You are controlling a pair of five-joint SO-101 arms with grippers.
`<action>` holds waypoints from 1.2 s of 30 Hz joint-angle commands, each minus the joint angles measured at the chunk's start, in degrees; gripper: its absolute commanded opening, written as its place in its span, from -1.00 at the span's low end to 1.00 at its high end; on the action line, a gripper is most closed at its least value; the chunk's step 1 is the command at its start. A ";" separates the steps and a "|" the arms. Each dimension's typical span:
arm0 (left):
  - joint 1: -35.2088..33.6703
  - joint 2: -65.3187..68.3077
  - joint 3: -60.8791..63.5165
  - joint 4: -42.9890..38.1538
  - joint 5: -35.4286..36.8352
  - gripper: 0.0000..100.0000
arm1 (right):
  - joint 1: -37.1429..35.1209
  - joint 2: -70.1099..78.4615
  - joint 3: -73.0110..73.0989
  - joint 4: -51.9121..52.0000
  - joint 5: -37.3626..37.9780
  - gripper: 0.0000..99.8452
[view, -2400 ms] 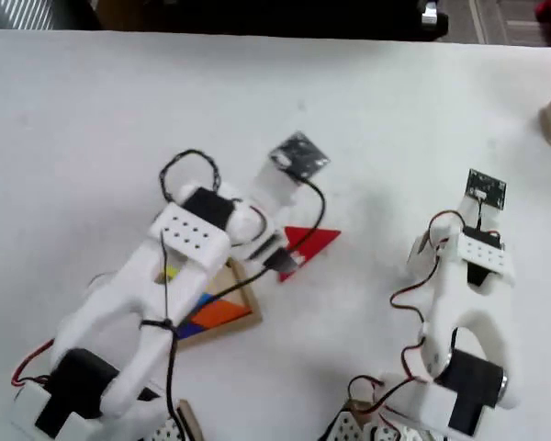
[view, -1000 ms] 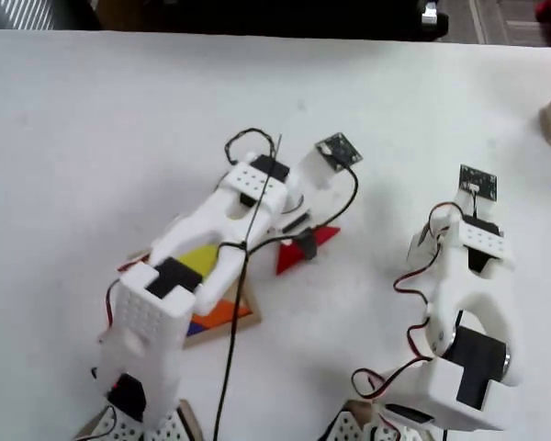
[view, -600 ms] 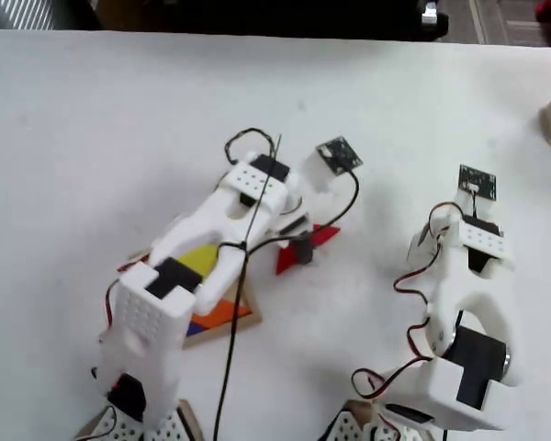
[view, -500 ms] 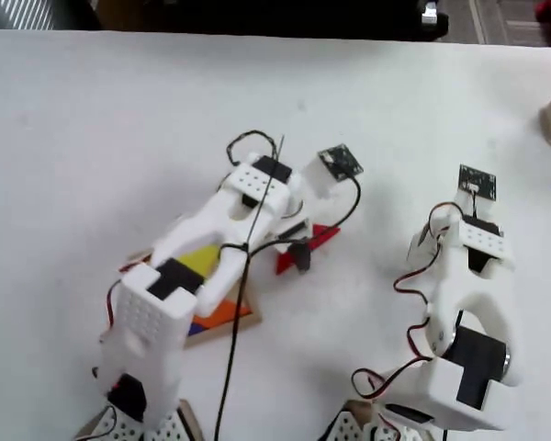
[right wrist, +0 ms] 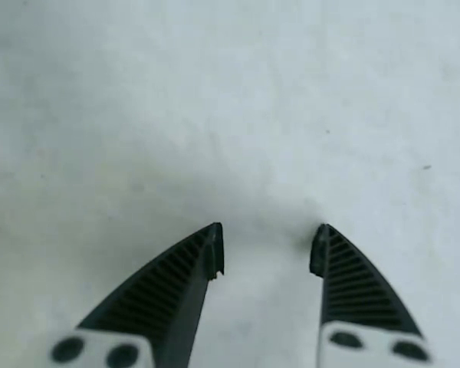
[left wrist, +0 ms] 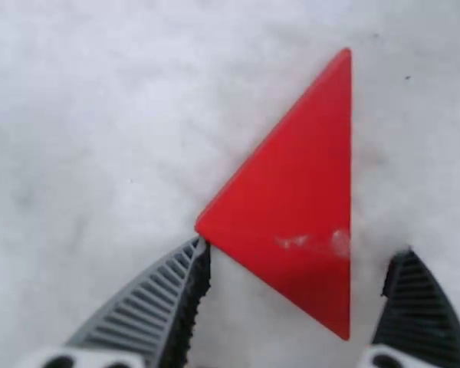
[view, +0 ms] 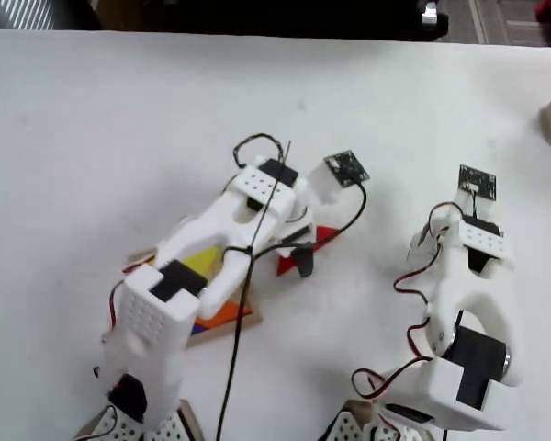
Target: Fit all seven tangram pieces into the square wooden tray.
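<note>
While the square wooden tray point(view: 245, 319) is sitting at the left of the white table point(view: 92, 138), half hidden under the left arm and showing a yellow piece point(view: 200, 260) and an orange piece point(view: 222, 313), the left gripper point(left wrist: 302, 253) is hanging wide open astride the red triangle point(left wrist: 299, 192), which is lying flat on the table just right of the tray. Its grey finger point(left wrist: 176, 284) is touching one corner of the triangle, and the black finger point(left wrist: 410, 295) is standing just beside the opposite edge. Further right, the right gripper point(right wrist: 267, 249) is hovering over the tabletop, parted narrowly and holding nothing.
</note>
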 commanded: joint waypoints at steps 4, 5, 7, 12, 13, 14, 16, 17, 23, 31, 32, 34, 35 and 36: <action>0.04 -0.84 -3.16 -3.69 -1.85 -0.29 | -0.75 -0.22 -2.46 0.22 0.70 -0.62; 0.04 -1.10 -3.16 -4.40 -3.87 -0.29 | -0.84 -0.22 -2.46 0.22 0.70 -0.62; 0.04 -1.10 -3.16 -4.40 -7.47 -0.29 | -0.84 -0.22 -2.46 0.04 0.70 -0.62; -0.04 -0.84 -3.16 -4.75 -11.60 -0.29 | -0.84 -0.22 -2.46 -0.04 0.70 -0.62; -0.04 -0.75 -3.16 -4.75 -12.57 -0.29 | -0.84 -0.22 -2.46 -0.04 0.70 -0.62; 0.04 -0.66 -3.16 -4.75 -13.54 -0.29 | -0.84 -0.22 -2.46 -0.04 0.70 -0.62; 0.13 -0.66 -3.16 -4.75 -14.86 -0.29 | -0.92 -0.22 -2.46 -0.04 0.70 -0.62; 0.13 -0.66 -3.16 -4.75 -15.21 -0.29 | -1.27 -0.22 -2.46 -0.04 0.70 -0.62; 0.04 -1.10 -3.16 -8.09 -15.91 -0.29 | -2.07 -0.22 -2.46 -0.13 0.79 -0.62; -1.63 -4.35 -4.66 -8.00 -12.04 -0.28 | -2.33 -0.22 -2.46 -0.22 0.79 -0.62; -1.71 -4.26 -4.48 -8.26 -12.75 -0.28 | -2.33 -0.22 -2.46 -0.22 0.79 -0.62; -1.36 -3.47 -4.31 -8.26 -13.89 -0.28 | -2.33 -0.22 -2.46 -0.22 0.79 -0.62; -1.36 -2.95 -4.66 -8.18 -13.98 -0.28 | -2.33 -0.22 -2.46 -0.22 0.79 -0.62; -1.27 -2.42 -4.66 -8.26 -13.98 -0.28 | -2.33 -0.22 -2.46 -0.22 0.79 -0.62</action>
